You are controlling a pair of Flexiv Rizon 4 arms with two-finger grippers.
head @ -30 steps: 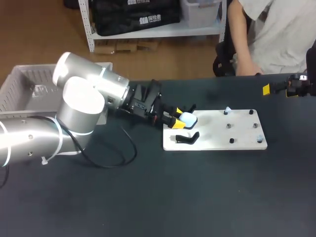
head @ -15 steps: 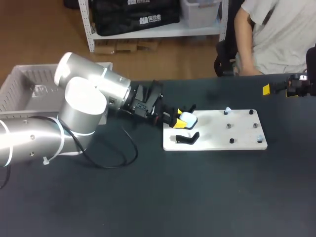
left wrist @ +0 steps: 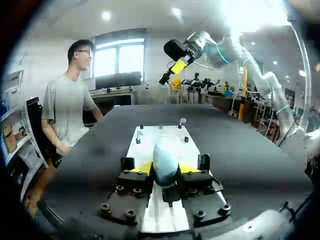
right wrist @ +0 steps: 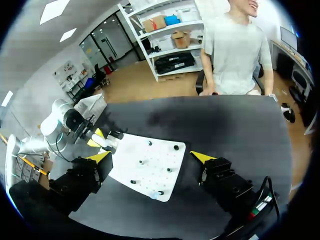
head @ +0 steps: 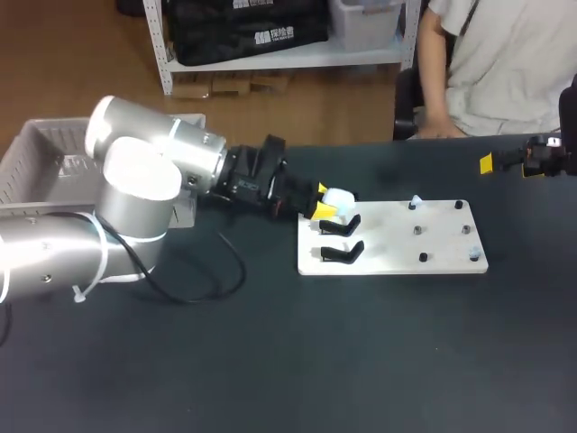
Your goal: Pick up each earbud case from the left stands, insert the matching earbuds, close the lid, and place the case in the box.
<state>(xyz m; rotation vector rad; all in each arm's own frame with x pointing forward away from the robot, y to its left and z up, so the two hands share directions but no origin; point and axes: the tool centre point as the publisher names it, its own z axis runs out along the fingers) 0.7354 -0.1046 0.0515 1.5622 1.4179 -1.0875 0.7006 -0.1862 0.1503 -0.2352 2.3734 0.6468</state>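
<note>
Left gripper point(head: 325, 207): both fingers clamped on the pale earbud case point(head: 338, 196). The case sits close by the far black stand point(head: 341, 225), at the left end of the white board point(head: 397, 248). Right gripper point(right wrist: 150, 156): fingers spread wide, well apart from the board.

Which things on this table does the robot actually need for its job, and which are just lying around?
Part of the job: earbud case, clamped in the left tool; white board with three black stands; small pale pieces on its pegs, probably earbuds; white box on the robot's left.
Just lying about: nothing; the black cable looped on the table is the left arm's own.
</note>
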